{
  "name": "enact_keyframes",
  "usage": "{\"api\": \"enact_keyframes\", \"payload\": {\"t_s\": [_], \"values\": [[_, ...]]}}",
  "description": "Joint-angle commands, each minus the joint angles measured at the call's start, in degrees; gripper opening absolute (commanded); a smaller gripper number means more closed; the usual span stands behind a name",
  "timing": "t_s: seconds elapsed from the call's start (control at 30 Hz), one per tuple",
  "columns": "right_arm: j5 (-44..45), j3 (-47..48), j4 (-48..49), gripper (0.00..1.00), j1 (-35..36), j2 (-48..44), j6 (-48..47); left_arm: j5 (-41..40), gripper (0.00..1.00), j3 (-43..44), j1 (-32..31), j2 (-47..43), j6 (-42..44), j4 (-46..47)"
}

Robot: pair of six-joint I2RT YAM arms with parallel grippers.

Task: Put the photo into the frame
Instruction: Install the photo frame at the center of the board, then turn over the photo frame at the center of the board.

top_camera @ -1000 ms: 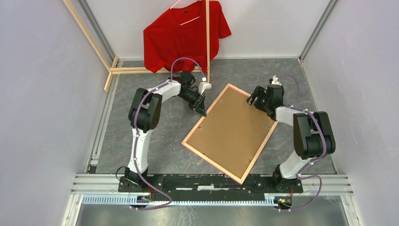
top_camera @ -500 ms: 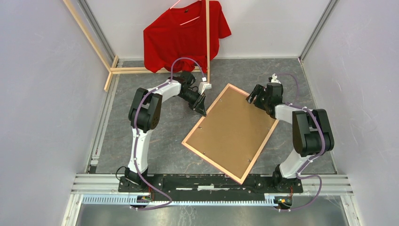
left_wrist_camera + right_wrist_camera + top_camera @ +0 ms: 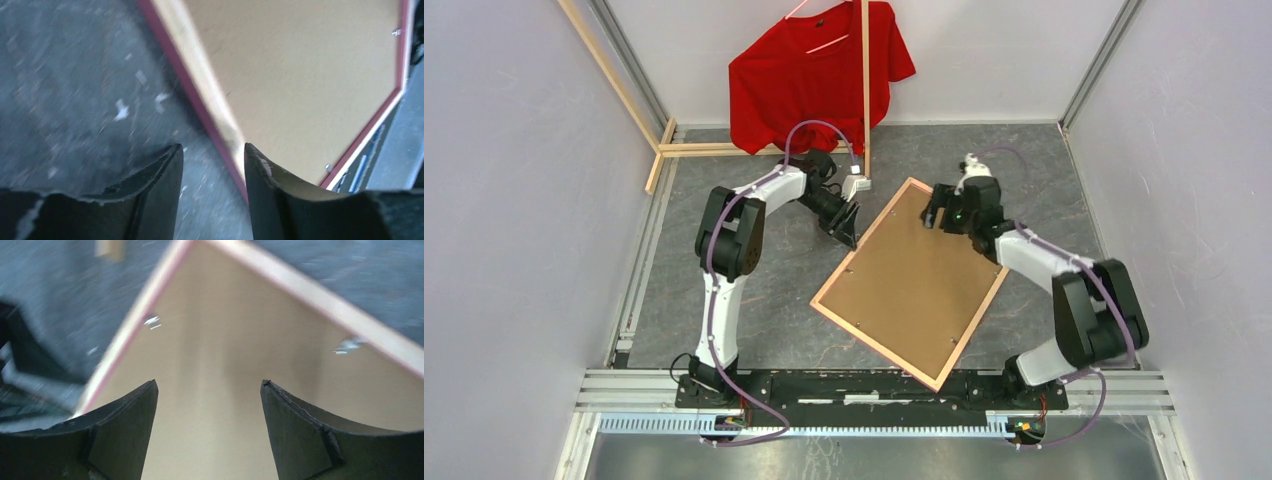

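Observation:
The frame lies face down on the grey table, its pale wood back up and a pink edge showing. The brown backing board fills it. The photo is hidden. My left gripper is open at the frame's upper-left side. In the left wrist view its fingers stand either side of the frame's rim, holding nothing. My right gripper is open and empty over the backing board near the frame's far corner. The rim runs ahead of the right gripper.
A red shirt hangs on a wooden-stick rack at the back, its base sticks on the floor at back left. Small metal clips sit along the frame's inner edge. Walls close both sides.
My right gripper has moved left, from the frame's right edge to over the backing board near the far corner. The left gripper has barely shifted. The frame has not moved.

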Motion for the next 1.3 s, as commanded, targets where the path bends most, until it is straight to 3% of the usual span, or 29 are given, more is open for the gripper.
{"api": "enact_keyframes", "payload": {"t_s": [0.0, 0.1, 0.27, 0.5, 0.67, 0.9, 1.0, 1.17, 1.27], "values": [[1.68, -0.76, -5.84, 0.82, 12.51, -9.29, -7.52, -5.08, 0.58, 0.66, 3.27, -7.31, 5.04, -5.80], [1.66, -1.57, -11.35, 0.82, 23.19, -13.14, -10.35, -5.97, 0.68, -1.70, 4.61, -12.45, 6.42, -8.08], [5.09, -3.08, -18.94, 0.82, 40.84, -17.29, -12.05, -7.78, 0.75, -11.46, 5.08, -22.48, 7.58, -8.24], [11.72, -6.07, -24.87, 0.76, 56.97, -17.75, -10.42, -9.25, 0.78, -25.03, 5.07, -35.87, 8.11, -8.21], [14.42, -7.12, -25.54, 0.71, 61.95, -15.29, -9.14, -9.99, 0.78, -30.52, 5.08, -42.65, 7.81, -8.23], [16.38, -6.64, -24.18, 0.60, 65.30, -10.23, -8.70, -11.55, 0.78, -33.35, 5.12, -45.28, 7.14, -8.23], [16.80, -6.17, -23.53, 0.51, 65.72, -8.15, -8.97, -12.29, 0.78, -34.21, 5.10, -46.47, 7.46, -8.23], [19.30, -3.38, -24.17, 0.24, 65.83, -5.21, -9.65, -14.07, 0.78, -34.94, 5.07, -48.31, 8.39, -8.24], [22.73, 1.97, -27.28, 0.16, 65.79, -3.30, -9.17, -14.93, 0.78, -37.20, 5.07, -50.81, 9.93, -7.06]]}}
